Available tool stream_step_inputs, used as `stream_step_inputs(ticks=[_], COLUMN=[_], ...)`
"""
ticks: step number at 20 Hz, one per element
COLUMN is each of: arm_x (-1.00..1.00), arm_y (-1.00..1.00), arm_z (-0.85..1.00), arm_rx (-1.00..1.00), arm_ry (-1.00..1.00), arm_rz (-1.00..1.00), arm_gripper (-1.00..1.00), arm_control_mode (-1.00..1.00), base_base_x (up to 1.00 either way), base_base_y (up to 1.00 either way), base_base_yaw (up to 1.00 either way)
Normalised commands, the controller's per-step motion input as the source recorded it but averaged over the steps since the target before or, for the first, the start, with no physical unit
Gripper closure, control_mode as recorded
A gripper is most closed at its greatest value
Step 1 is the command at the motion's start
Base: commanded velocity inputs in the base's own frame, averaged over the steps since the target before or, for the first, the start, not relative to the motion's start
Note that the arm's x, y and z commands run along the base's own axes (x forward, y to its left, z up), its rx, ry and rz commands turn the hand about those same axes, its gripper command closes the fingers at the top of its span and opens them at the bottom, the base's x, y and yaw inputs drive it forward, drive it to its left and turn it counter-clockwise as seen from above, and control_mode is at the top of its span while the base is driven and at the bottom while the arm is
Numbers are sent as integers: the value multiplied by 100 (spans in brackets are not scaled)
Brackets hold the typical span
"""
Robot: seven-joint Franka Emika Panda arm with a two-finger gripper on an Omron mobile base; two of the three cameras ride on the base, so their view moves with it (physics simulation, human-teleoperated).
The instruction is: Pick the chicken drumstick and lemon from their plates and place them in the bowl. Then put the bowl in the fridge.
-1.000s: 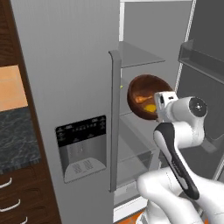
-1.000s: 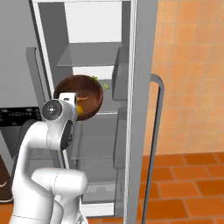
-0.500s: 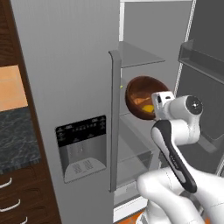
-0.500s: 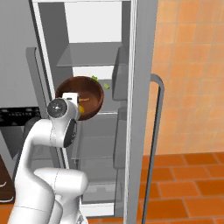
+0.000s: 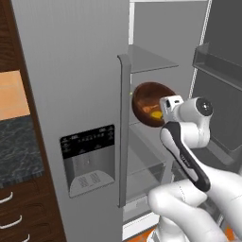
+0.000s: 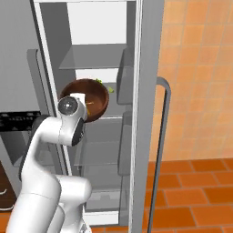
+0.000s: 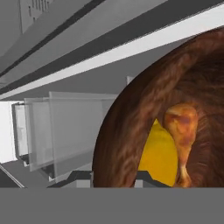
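Note:
My gripper (image 5: 165, 109) is shut on the near rim of the dark reddish-brown bowl (image 5: 147, 103), holding it tilted on its side in the open fridge (image 5: 71, 94), just above a glass shelf (image 5: 144, 142). The right base view puts the bowl (image 6: 93, 93) in front of the middle shelf, with the gripper (image 6: 78, 99) at its rim. Inside the bowl (image 7: 131, 127) the golden-brown chicken drumstick (image 7: 183, 131) lies against the yellow lemon (image 7: 161, 158); the lemon (image 5: 155, 114) also shows as a yellow patch. The plates are out of view.
The fridge's left door with its dispenser panel (image 5: 87, 160) and long handle (image 5: 124, 132) stands close beside the bowl. The right door (image 6: 145, 113) hangs open with door bins (image 5: 220, 61). Small green items (image 6: 99, 82) sit behind the bowl. Orange tiled wall and floor lie to the right.
The hand and bowl have shifted slightly upward and a little further in toward the shelves. The grip is unchanged.

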Motion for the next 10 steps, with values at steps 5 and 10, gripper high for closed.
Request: stream_step_inputs(ticks=[5,10], arm_x=[55,43], arm_y=[0,0], arm_z=[-2,-14], arm_rx=[0,0], arm_ry=[0,6], arm_rz=[2,2], arm_gripper=[100,100], arm_control_mode=[-100,-100], base_base_x=[0,0], base_base_y=[0,0], base_base_yaw=[0,0])
